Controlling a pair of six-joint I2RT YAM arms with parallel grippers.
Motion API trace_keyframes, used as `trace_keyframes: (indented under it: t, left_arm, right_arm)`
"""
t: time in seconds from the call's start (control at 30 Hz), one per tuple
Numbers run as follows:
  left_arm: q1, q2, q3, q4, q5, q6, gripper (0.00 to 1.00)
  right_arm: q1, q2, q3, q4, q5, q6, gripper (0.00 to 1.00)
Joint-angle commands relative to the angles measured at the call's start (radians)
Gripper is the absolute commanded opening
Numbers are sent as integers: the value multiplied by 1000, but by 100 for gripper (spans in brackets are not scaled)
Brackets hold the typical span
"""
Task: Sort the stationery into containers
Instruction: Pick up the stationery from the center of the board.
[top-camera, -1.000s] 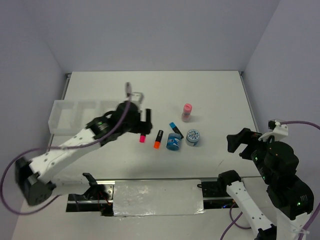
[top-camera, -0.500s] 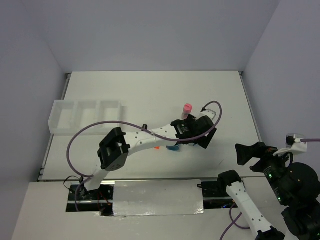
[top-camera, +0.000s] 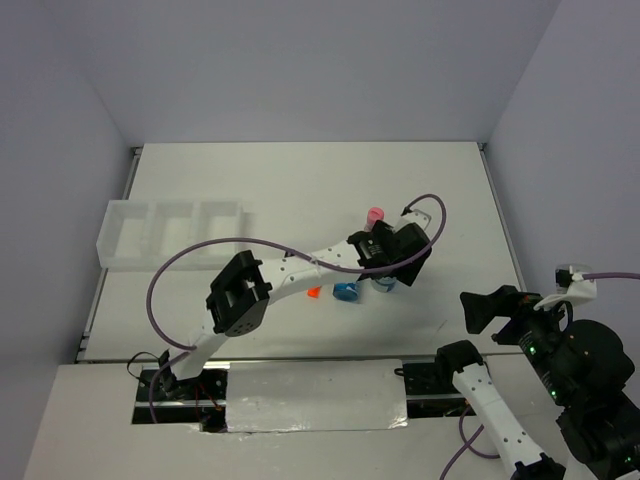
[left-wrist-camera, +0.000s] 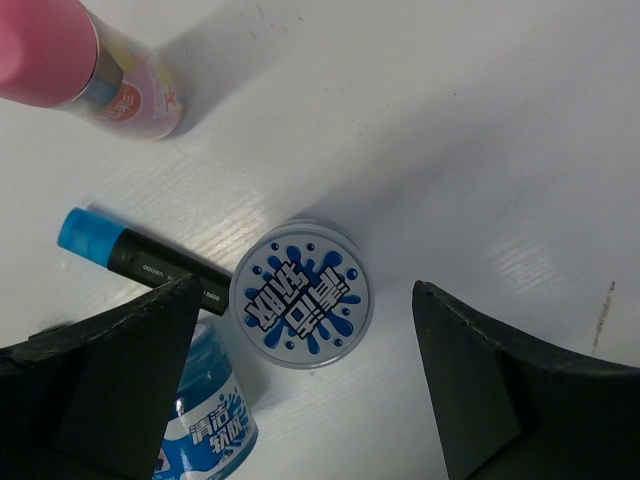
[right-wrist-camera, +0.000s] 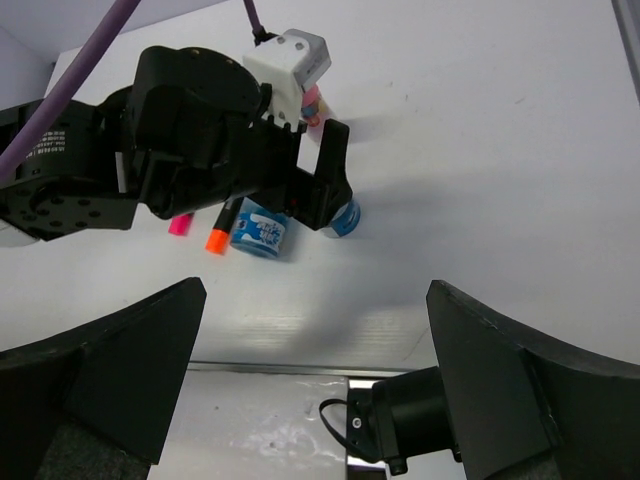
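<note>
- The left tool (left-wrist-camera: 305, 290) hangs wide open and empty, one finger on either side of the upright jar.
- Step in hand, as I judge it: lining up to pick that jar.
- The blue-tipped marker (left-wrist-camera: 130, 255) appears to touch the jar, and a second jar (left-wrist-camera: 210, 415) lies just beside it.
- The next move calls for a straight descent, closing clear of the marker, then a carry to the tray (top-camera: 112, 238), well apart on the tabletop.
- The right tool (right-wrist-camera: 315, 300) is open and idle.

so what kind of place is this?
Probably a lab test cell: white table boxed by plain grey walls, with a translucent white three-compartment tray and staged stationery like a round blue-and-white jar.
</note>
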Motion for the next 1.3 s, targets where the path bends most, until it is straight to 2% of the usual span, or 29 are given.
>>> trace_keyframes:
  t: [0.0,0.2,0.83,0.87,0.93,1.07,1.1,1.17,1.2,1.27]
  left_arm:
    - [16,17,20,-2,11,19,99]
    - [22,18,-14,36,65,23,99]
    - [22,70,-22,42,76,2,98]
    - [22,67,-22,47,79,6,93]
    - [22,63,-36,71,93,11,76]
    - [22,73,-19,62,102,12,75]
    - [22,75,-17,62,108,17,59]
    - [22,76,-16,67,120,14,40]
    - [22,73,-14,71,132,14,22]
    - [19,52,-8,83,178,11,6]
  right_arm:
    - [5,-9,-12,27,-16,-17,100]
    - [8,-8,-21,36,-29,-23,100]
    - [25,11,-12,39,-46,-28,100]
    - [25,11,-12,39,-46,-28,100]
    - [25,12,-10,37,-47,-28,100]
    - [26,12,-9,36,-52,-29,100]
    - [25,12,-9,37,-53,-29,100]
    - [25,11,-10,36,-52,-29,100]
    - [26,9,-10,37,-52,-29,100]
    - [26,9,-13,39,-50,-29,100]
